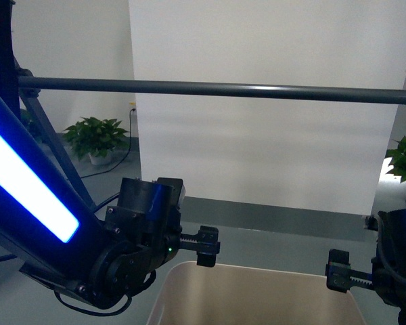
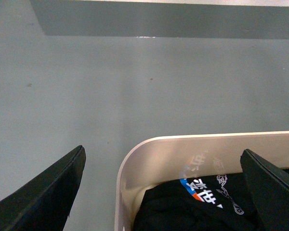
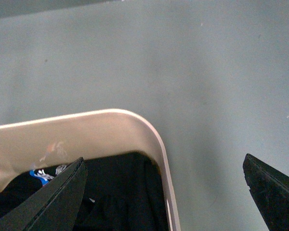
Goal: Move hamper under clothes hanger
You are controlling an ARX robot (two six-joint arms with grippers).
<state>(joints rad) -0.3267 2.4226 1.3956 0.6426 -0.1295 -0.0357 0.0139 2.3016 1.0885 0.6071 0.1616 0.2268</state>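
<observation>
one clothes hanger (image 1: 216, 89) spans the front view: a dark grey horizontal bar with a slanted leg at the left. one beige hamper (image 1: 257, 294) stands on the grey floor (image 2: 111, 86) below and nearer than that bar. two grippers, both released: the left gripper (image 2: 164, 192) straddles one rounded hamper corner, one finger inside, one outside; the right gripper (image 3: 164, 192) straddles the other. one black garment (image 2: 202, 202) lies inside, its white, blue and orange print unreadable.
</observation>
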